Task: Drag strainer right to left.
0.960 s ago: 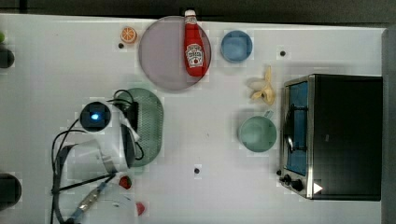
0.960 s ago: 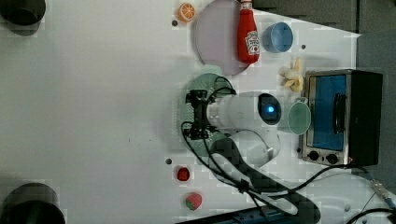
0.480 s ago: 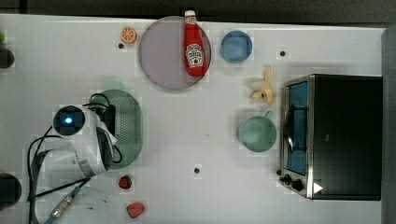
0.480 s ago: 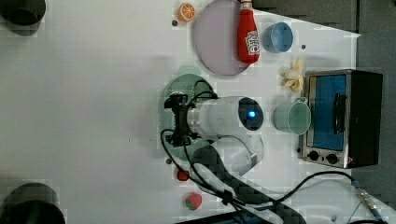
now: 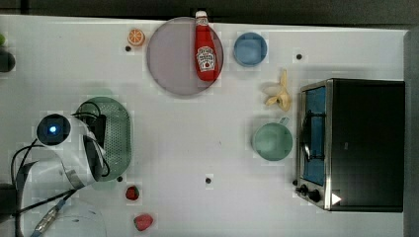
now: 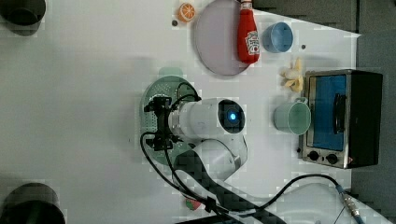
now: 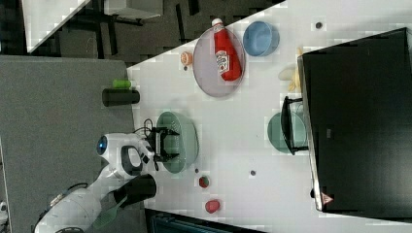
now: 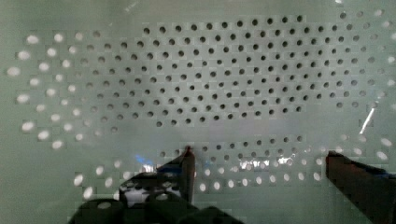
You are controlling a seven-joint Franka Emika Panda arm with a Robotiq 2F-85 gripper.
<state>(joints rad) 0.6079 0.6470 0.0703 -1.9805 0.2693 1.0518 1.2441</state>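
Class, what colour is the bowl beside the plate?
Blue, clearest in the top view.

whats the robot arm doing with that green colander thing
The robot arm has its gripper lowered into the basin of the pale green strainer, fingers spread apart over the perforated bottom rather than clamped on anything. It looks set up to drag the strainer across the white table. The strainer sits near the top view's left edge, well away from the green cup and the toaster oven at the top view's right.

Open surface [image 5: 59,64]: wide bare stretch in the top view's middle. Obstacles near the strainer [image 5: 116,136]: strawberry [image 5: 132,192] just below; plate [image 5: 173,59] with ketchup bottle [image 5: 206,49] above-right.
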